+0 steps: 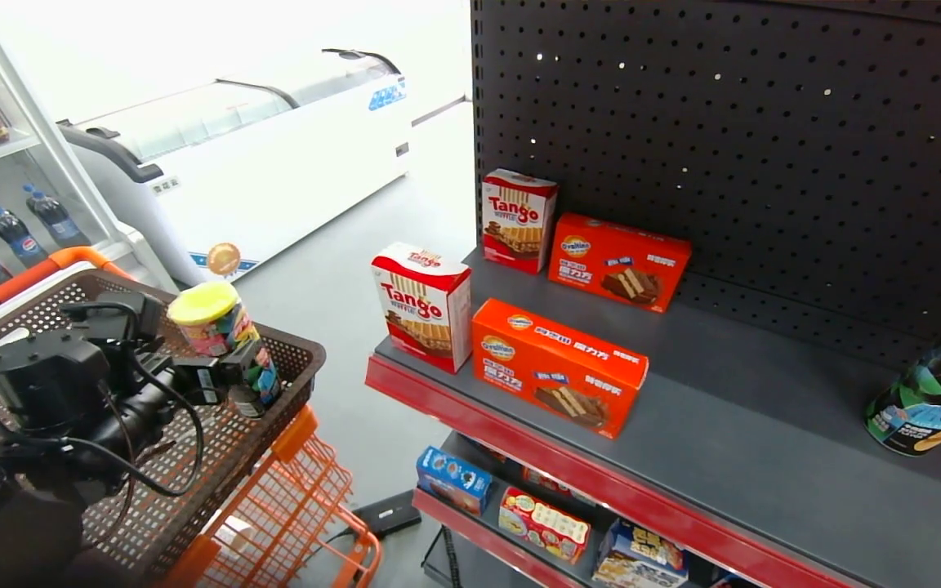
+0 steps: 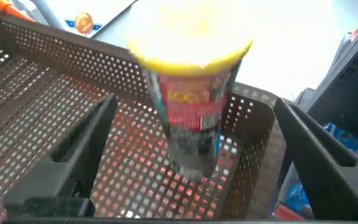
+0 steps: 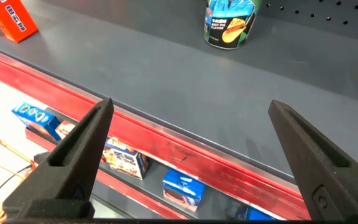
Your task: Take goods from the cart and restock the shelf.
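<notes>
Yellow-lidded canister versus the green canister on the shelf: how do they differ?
The yellow-lidded canister sits in the cart basket between the left gripper's open fingers; the green canister stands on the shelf. The yellow-lidded canister's label shows red; the green canister's is dark green and teal. Both are round containers.

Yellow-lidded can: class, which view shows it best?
Head view: the whole yellow-lidded can and its place in the cart basket. The left wrist view shows it close, inside the open left end effector; the right wrist view faces the shelf.
</notes>
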`<state>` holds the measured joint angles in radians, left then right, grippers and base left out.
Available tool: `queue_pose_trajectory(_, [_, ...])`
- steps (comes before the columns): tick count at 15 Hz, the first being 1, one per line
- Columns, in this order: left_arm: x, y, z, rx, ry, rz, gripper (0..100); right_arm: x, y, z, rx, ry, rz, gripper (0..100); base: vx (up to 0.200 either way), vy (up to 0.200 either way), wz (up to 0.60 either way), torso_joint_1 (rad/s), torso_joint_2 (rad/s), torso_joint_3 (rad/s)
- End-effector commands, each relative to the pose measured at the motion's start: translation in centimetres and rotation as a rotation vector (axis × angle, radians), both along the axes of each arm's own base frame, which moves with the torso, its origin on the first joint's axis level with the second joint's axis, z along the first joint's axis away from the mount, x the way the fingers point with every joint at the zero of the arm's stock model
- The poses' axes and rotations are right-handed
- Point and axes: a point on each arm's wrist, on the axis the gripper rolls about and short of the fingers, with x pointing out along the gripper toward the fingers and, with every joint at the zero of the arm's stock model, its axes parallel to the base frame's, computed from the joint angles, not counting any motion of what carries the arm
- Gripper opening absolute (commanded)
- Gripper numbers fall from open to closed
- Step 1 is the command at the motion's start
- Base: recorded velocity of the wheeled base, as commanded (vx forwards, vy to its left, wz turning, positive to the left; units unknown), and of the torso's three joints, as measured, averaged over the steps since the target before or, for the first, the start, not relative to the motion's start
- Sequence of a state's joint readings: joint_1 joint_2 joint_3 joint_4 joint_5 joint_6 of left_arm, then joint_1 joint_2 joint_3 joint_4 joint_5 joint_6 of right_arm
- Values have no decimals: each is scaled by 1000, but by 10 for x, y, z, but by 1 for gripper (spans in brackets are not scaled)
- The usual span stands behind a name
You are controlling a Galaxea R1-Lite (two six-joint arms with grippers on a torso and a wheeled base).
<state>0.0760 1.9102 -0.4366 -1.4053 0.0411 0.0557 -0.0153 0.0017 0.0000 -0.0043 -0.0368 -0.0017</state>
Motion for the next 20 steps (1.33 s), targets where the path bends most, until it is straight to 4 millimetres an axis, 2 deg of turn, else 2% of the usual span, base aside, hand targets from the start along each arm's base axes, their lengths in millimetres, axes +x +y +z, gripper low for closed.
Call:
queue_pose_trajectory(1, [23, 2, -15, 1, 19, 1, 100, 0, 0, 0, 0, 1, 0, 100, 0, 0, 0, 0, 0, 0])
queue_pose_trajectory(6, [61, 5, -31, 8, -25, 2, 100, 0, 0, 0, 0, -1, 0, 100, 0, 0, 0, 0, 0, 0])
queue_pose_trajectory(10, [74, 9, -42, 9, -21, 10, 100, 0, 0, 0, 0, 1, 0, 100, 0, 0, 0, 0, 0, 0])
queue_pose_trajectory(11, [76, 10, -42, 9, -24, 11, 0, 0, 0, 0, 0, 1, 0, 100, 0, 0, 0, 0, 0, 0])
queue_pose_trajectory(14, [85, 15, -42, 11, -41, 21, 0, 0, 0, 0, 0, 1, 0, 100, 0, 0, 0, 0, 0, 0])
queue_pose_trajectory(16, [89, 16, -34, 12, -78, 15, 0, 0, 0, 0, -1, 0, 0, 100, 0, 0, 0, 0, 0, 0])
queue_pose_trajectory(18, [85, 14, -13, 20, -131, -16, 0, 0, 0, 0, 0, 1, 0, 100, 0, 0, 0, 0, 0, 0])
queue_pose_trajectory(20, [71, 10, 22, 27, -186, -28, 0, 0, 0, 0, 0, 1, 0, 100, 0, 0, 0, 0, 0, 0])
